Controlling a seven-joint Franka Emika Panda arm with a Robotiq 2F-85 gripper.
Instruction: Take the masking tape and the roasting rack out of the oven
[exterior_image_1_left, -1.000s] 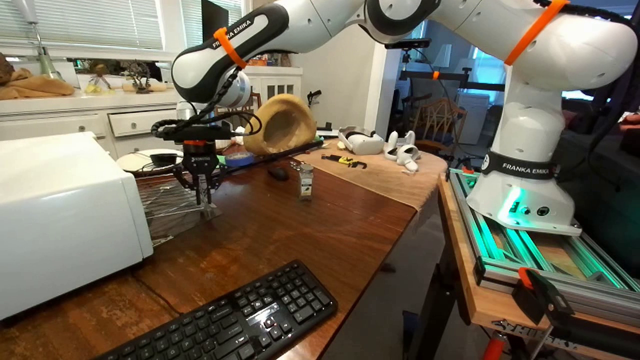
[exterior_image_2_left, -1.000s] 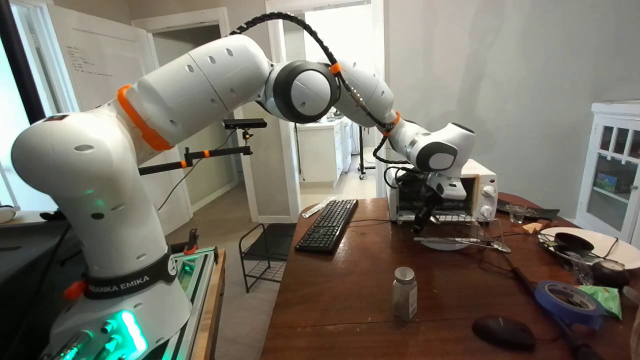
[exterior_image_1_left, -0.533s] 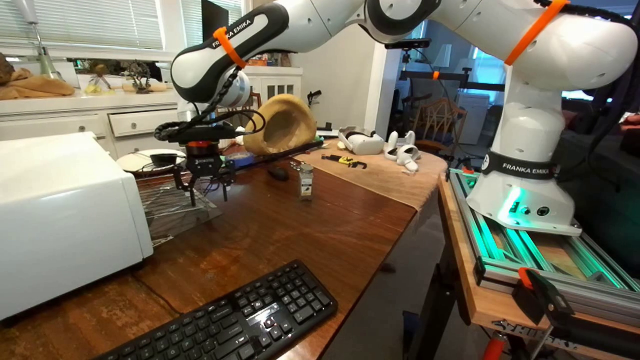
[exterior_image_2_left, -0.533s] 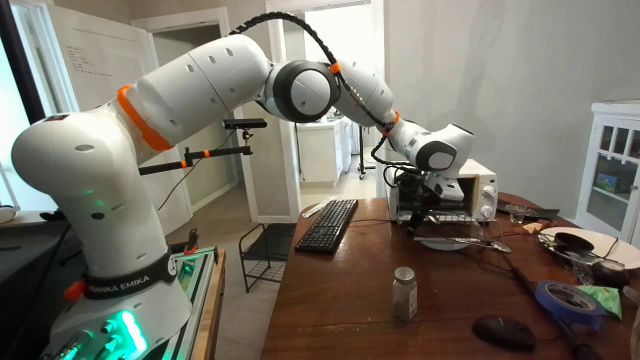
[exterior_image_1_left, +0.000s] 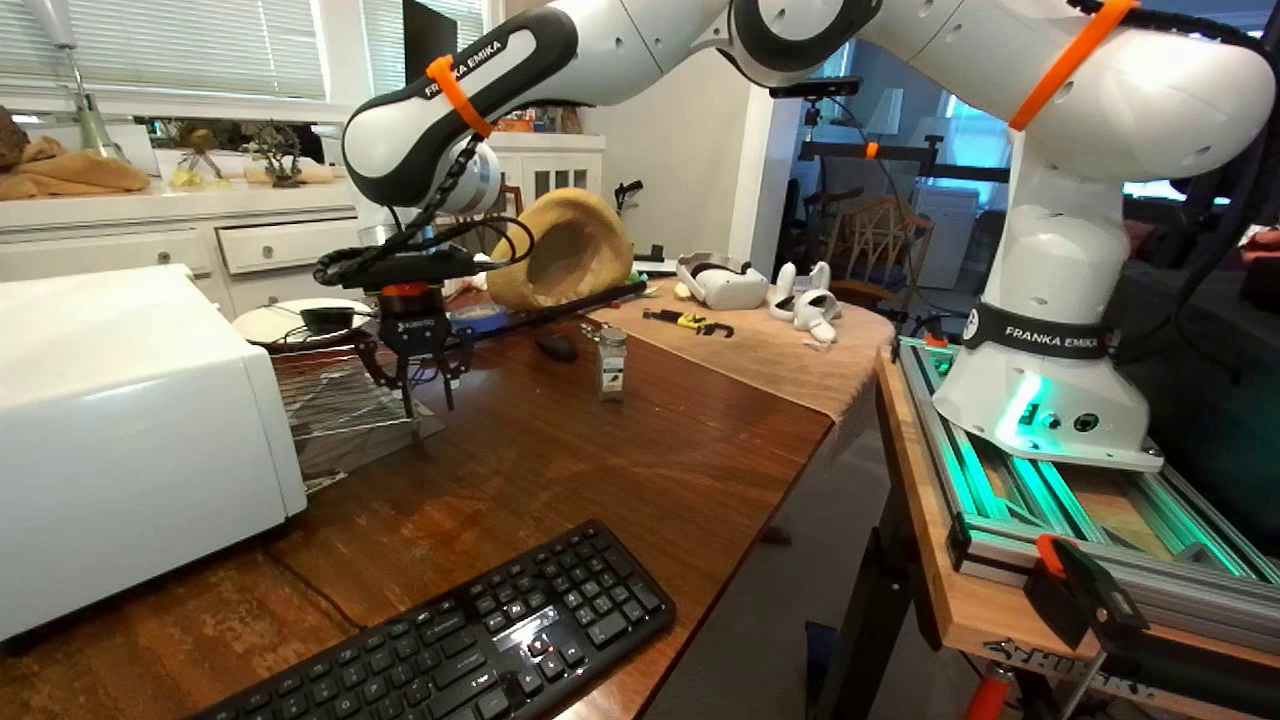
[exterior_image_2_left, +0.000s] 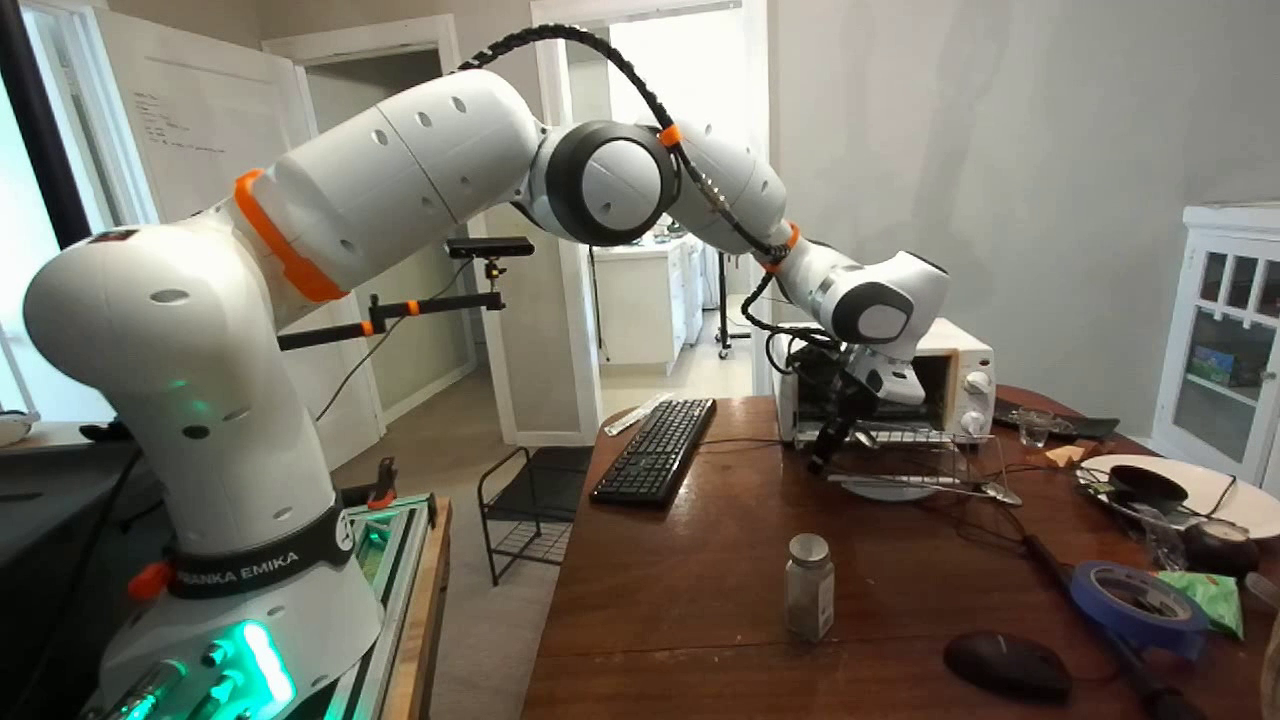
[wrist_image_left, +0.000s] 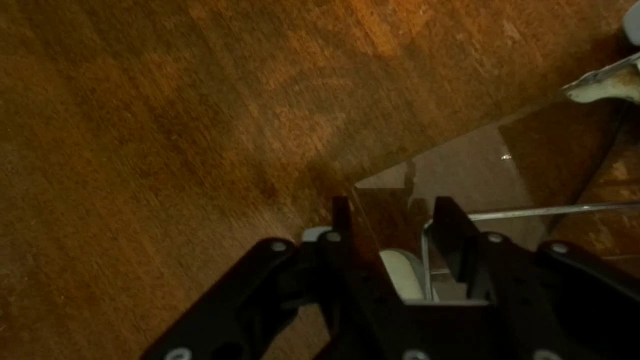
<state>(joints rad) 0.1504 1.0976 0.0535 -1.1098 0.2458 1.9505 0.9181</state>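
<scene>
Gripper (exterior_image_1_left: 429, 410) down at a corner of the roasting rack (exterior_image_1_left: 335, 392), fingers apart, rack in front of the oven (exterior_image_1_left: 140, 400)

Wrist view puts a wire corner of it between the fingertips, right by one of them; can't tell if they touch, or if the rack's back end sits inside the oven. See-through pane (wrist_image_left: 450, 170) below it. Table (exterior_image_1_left: 560, 470): dark red-brown wood, patchy finish; carries keyboard (exterior_image_1_left: 470, 640) near the oven, upright jar (exterior_image_2_left: 810, 590), mouse (exterior_image_2_left: 1007, 665), blue tape roll (exterior_image_2_left: 1125, 622) next to a green packet (exterior_image_2_left: 1210, 603), white plate (exterior_image_2_left: 1250, 508) with black bowl (exterior_image_2_left: 1150, 487). Tan cloth (exterior_image_1_left: 760, 370) past the jar, white headset (exterior_image_1_left: 735, 288) on it. Room: in an exterior view, window blinds (exterior_image_1_left: 160, 50) above white drawers (exterior_image_1_left: 285, 243); in an exterior view, grey wall (exterior_image_2_left: 1010, 150) and white cabinet (exterior_image_2_left: 1230, 330) with glass door
</scene>
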